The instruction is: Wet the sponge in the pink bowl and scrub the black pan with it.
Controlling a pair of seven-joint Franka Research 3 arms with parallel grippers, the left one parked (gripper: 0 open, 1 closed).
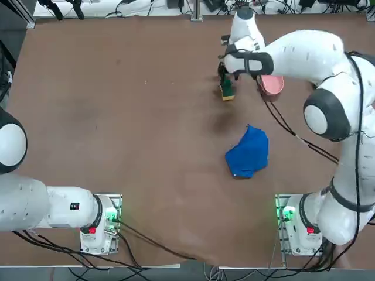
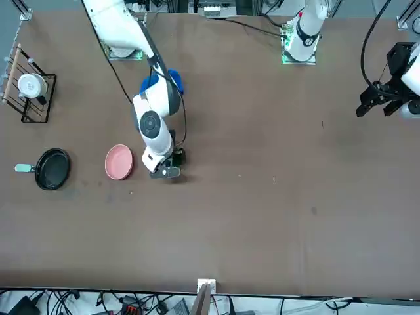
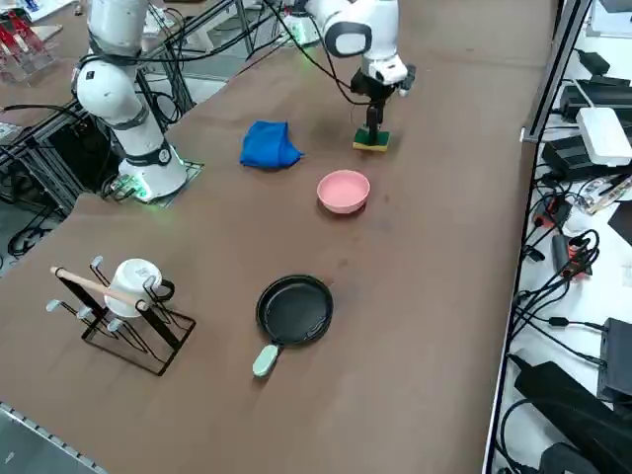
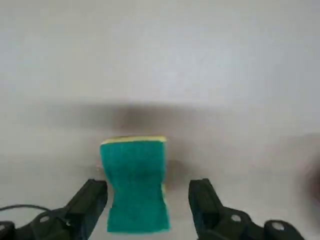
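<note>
The sponge (image 4: pixel 135 185), green on top with a yellow layer beneath, lies on the brown table (image 1: pixel 117 117). My right gripper (image 4: pixel 147 189) stands open right over it, one dark finger on each side and a gap at both. The same sponge (image 3: pixel 372 142) shows under the gripper (image 3: pixel 373 126) in the right side view. The pink bowl (image 3: pixel 343 192) sits a short way from it, towards the black pan (image 3: pixel 294 309), whose pale handle (image 3: pixel 265 360) points away from the bowl. In the top view my arm hides the pan.
A crumpled blue cloth (image 1: pixel 249 152) lies between the sponge and my base. A wire rack with a white mug (image 3: pixel 128 296) stands near the pan. Cables and devices (image 3: pixel 583 148) line the floor beyond the table's far edge.
</note>
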